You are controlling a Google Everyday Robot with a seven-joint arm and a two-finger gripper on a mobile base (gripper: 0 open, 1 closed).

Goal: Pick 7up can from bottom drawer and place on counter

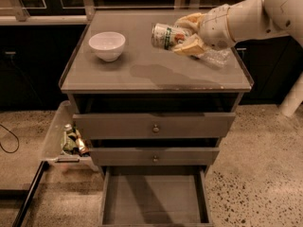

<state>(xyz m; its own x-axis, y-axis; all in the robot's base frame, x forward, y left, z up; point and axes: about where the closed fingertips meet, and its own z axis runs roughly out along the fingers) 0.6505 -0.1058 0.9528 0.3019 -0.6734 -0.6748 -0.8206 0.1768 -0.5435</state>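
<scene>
The gripper [183, 34] was clamped on the 7up can [166, 36], held on its side in the air above the right rear of the counter [156, 77], the can's far end hidden between the fingers [189, 19] and a clear plastic bottle [217, 57] half covered by the arm [239, 19]. The open bottom drawer [106, 193] was cut off by the lower edge. The glossy counter carried a white bowl [107, 45], and beside the cabinet [199, 126] on the speckled floor [255, 174] stood a bin [53, 136] of indistinct clutter.

Kitchenette: cabinet [154, 126], bowl [107, 45]; fingers [189, 45] over counter [142, 74]
</scene>
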